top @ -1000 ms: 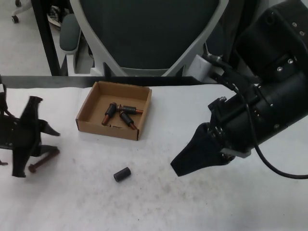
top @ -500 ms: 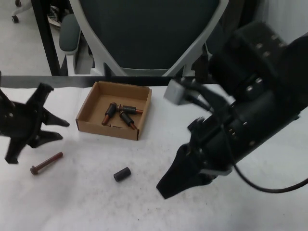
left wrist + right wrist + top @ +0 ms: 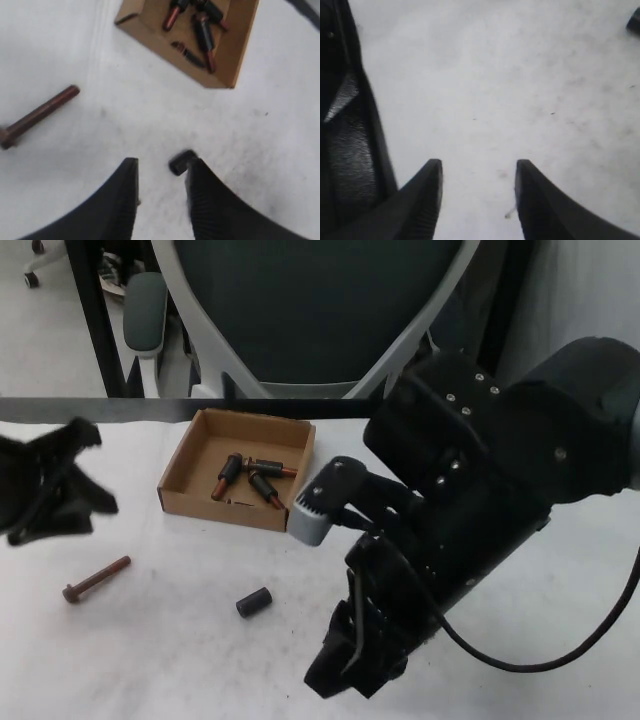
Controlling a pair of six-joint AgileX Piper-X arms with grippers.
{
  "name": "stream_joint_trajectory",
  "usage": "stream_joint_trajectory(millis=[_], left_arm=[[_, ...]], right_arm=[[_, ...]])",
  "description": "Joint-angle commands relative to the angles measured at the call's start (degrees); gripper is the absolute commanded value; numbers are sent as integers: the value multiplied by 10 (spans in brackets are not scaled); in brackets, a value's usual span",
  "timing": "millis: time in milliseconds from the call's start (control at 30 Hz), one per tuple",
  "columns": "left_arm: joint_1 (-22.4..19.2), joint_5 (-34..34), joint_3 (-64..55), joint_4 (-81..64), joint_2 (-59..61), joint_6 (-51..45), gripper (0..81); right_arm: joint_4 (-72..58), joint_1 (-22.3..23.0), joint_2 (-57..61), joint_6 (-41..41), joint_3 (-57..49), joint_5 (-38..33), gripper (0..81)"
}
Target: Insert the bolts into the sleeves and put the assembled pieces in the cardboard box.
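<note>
The left hand [image 3: 161, 169] hung over the white table [image 3: 150, 660], fingers parted and empty; the right hand [image 3: 477, 167] was parted and empty too. The reddish-brown metal bolt [image 3: 95, 578] and short black cylindrical sleeve [image 3: 254, 601] lay apart on it, near the brown cardboard box [image 3: 225, 508].

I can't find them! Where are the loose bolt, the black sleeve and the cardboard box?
loose bolt [image 3: 96, 578], high view, middle of its shaft.
black sleeve [image 3: 255, 602], high view, its side.
cardboard box [image 3: 220, 508], high view, its near wall.
</note>
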Motion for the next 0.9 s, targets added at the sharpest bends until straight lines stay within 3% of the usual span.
stream_joint_trajectory(millis=[0,100,200,500,700,867], left_arm=[[-8,-89,0,93,-41,92,321],[-35,-168,3,102,-101,137,321],[-69,-198,3,92,-176,185,321],[-124,-206,3,139,-339,333,321],[-154,-210,16,170,-354,426,321],[-154,-233,48,148,-339,470,321]], right_arm=[[-12,2,-1,-31,-4,34,435],[-23,7,3,-45,-8,69,435],[-10,8,16,-51,-20,89,435],[-5,10,87,-121,-79,120,435],[-5,23,152,-176,-132,145,435],[-5,36,198,-223,-168,183,435]])
